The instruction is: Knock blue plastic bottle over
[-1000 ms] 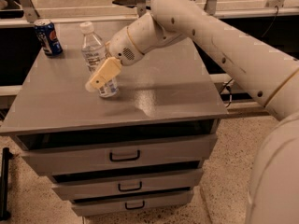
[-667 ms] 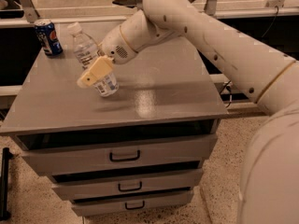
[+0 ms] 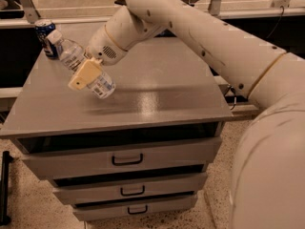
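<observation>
The blue plastic bottle [image 3: 69, 52] is clear with a white cap and a white-and-blue label. It leans steeply to the left on the grey cabinet top [image 3: 162, 82], its cap close to the soda can and its base [image 3: 103, 86] lower right. My gripper [image 3: 85, 74], with tan tips, lies across the bottle's middle, on its front side. The white arm reaches in from the upper right.
A short blue soda can [image 3: 43, 34] stands at the cabinet's far left corner, right by the bottle's cap. The cabinet has three drawers with dark handles [image 3: 127, 160] below. A railing and a low shelf run behind it.
The bottle has gone from nearly upright to leaning far left, its cap swinging toward the can. My gripper moved left with it.
</observation>
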### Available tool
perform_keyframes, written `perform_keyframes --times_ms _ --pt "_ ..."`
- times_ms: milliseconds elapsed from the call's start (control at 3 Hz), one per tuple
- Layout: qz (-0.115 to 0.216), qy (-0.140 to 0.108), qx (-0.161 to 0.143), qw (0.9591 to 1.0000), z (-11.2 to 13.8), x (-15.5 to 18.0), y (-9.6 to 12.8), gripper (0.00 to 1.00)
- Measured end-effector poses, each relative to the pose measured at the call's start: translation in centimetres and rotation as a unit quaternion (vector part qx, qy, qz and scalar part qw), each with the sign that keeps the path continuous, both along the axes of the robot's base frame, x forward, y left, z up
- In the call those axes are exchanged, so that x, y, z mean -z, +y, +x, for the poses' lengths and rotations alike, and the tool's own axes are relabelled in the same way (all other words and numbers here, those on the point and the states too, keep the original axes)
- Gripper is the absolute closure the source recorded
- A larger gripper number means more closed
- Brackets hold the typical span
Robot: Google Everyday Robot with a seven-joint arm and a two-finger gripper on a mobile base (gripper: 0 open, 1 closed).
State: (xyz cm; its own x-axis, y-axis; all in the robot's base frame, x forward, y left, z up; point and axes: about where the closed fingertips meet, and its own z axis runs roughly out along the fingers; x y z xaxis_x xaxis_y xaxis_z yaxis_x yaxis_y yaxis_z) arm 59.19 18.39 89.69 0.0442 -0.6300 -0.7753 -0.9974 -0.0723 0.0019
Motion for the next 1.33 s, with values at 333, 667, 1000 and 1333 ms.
perform_keyframes --times_ms 333,667,1000,1333 --pt "-0.069 -0.057 -0.050 0.9947 -2.5 0.4 1.5 1.00" --pt "-0.162 -0.140 -0.109 0.9707 -4.9 1.1 2.4 1.00" --pt "-0.251 -0.198 -0.147 0.9358 -5.7 2.7 1.7 1.00" --pt "-0.308 -0.205 -0.152 0.9167 -4.7 4.3 0.3 1.00"
